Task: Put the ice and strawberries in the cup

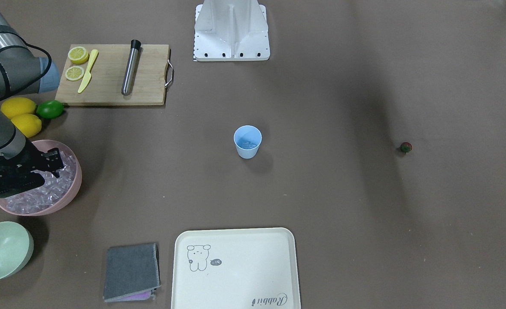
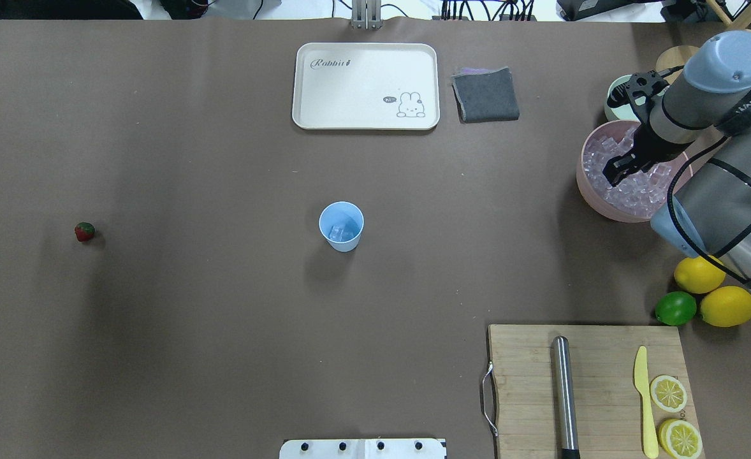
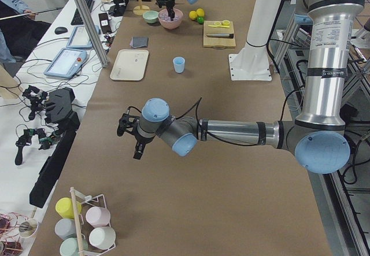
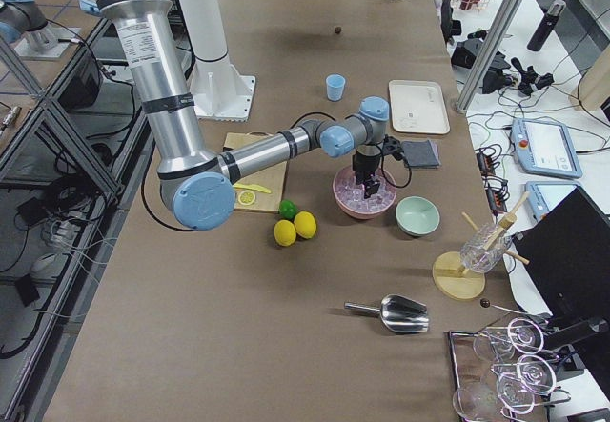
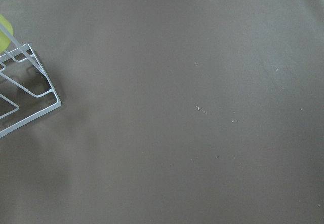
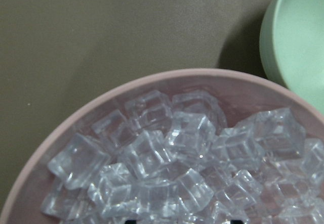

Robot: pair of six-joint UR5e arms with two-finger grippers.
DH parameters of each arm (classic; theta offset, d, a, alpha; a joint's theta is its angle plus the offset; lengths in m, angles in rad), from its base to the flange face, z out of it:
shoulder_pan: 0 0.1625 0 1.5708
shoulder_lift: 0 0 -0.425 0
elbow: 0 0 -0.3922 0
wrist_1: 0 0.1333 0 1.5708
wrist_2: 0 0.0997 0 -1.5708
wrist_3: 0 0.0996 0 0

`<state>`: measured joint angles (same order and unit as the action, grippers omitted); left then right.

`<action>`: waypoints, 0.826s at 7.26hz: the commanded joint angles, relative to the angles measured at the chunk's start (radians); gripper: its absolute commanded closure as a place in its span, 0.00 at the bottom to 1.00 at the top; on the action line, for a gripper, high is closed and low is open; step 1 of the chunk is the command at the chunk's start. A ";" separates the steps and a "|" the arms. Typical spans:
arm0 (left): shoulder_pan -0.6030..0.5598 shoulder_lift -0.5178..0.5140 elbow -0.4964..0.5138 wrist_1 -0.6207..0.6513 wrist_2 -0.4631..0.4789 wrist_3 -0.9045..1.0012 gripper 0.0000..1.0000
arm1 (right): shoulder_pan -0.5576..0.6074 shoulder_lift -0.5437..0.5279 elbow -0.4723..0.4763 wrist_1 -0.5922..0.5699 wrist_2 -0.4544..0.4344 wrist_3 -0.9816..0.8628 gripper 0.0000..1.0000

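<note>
Over the pink bowl (image 2: pixel 583 180) at the robot's right end of the table, the right gripper (image 2: pixel 619 171) points down into the ice (image 6: pixel 167 158). Its jaws stand wide apart, only the two tips showing at the wrist view's bottom edge, with cubes lying between them. The green bowl (image 6: pixel 298 42) sits just beside the pink one, on the side away from the robot.

The cup (image 2: pixel 341 226) stands upright at mid-table, well apart from both arms, with a few clear cubes in its bottom. The strawberry (image 2: pixel 84 231) lies alone on the brown cover far towards the robot's left, level with the cup.

The left gripper (image 3: pixel 130 141) hovers high above bare table at that far end, near a wire rack (image 5: pixel 25 92) of cups. It shows only from the side, with its jaws wide open.

Two lemons (image 2: pixel 713 290) and a lime (image 2: pixel 675 308) lie between the pink bowl and a cutting board (image 2: pixel 522 382).
</note>
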<state>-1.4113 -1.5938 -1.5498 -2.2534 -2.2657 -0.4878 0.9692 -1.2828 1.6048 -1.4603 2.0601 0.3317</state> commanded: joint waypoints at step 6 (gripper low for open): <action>0.000 0.005 -0.007 -0.011 0.000 -0.005 0.03 | 0.002 -0.039 0.014 0.000 -0.005 0.003 0.25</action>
<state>-1.4113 -1.5893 -1.5564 -2.2636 -2.2657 -0.4909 0.9710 -1.3203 1.6170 -1.4603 2.0549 0.3344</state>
